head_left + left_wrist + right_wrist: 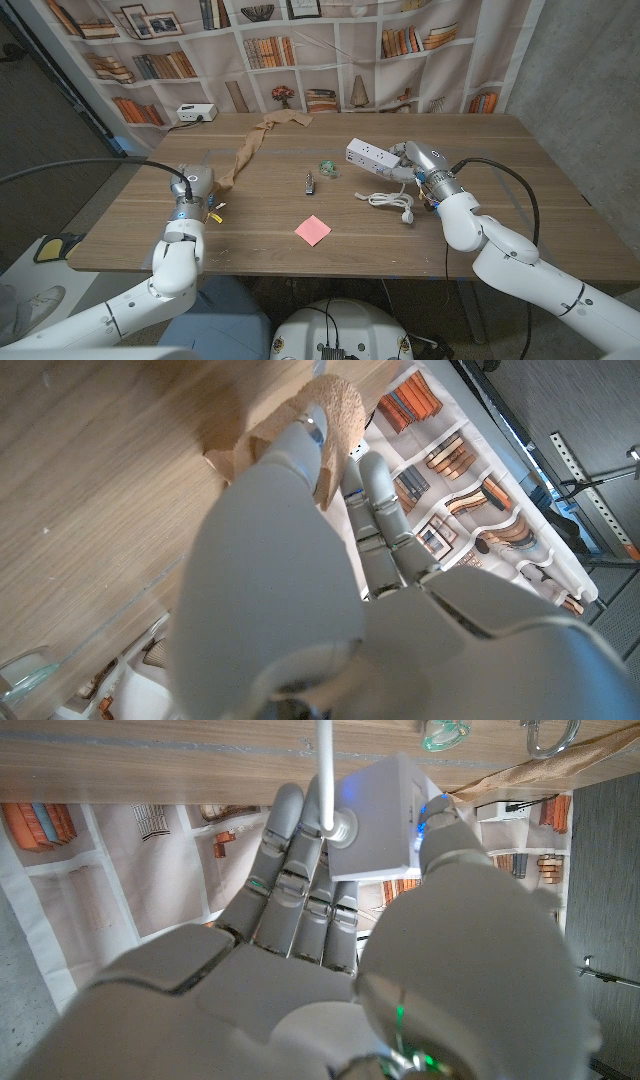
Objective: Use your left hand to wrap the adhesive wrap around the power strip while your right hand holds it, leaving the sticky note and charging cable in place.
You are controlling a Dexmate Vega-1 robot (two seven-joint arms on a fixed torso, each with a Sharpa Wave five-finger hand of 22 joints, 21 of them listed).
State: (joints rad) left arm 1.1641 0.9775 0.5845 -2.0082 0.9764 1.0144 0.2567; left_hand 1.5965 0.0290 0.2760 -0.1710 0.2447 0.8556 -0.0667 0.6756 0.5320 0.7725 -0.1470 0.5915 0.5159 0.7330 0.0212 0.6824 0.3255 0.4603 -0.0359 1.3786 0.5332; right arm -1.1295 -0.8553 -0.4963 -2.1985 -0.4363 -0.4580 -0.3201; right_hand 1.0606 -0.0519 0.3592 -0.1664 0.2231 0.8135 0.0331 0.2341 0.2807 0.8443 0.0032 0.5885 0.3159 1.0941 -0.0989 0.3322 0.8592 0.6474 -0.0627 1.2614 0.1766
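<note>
Pink sticky note point(313, 230) lies nearest. At two o'clock, right hand point(412, 160) grips the power strip point(371, 156); left hand point(193, 183) pinches tan adhesive wrap point(252, 147) at ten o'clock, plain from its wrist.

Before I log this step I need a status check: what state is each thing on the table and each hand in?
power strip: lifted clear of the table, gripped by the right hand.
adhesive wrap: unrolled in a long strip on the table, near end at the left hand.
left hand: touching the wrap's end; grip unclear.
charging cable: coiled loosely on the table.
sticky note: lying flat, untouched.
</note>
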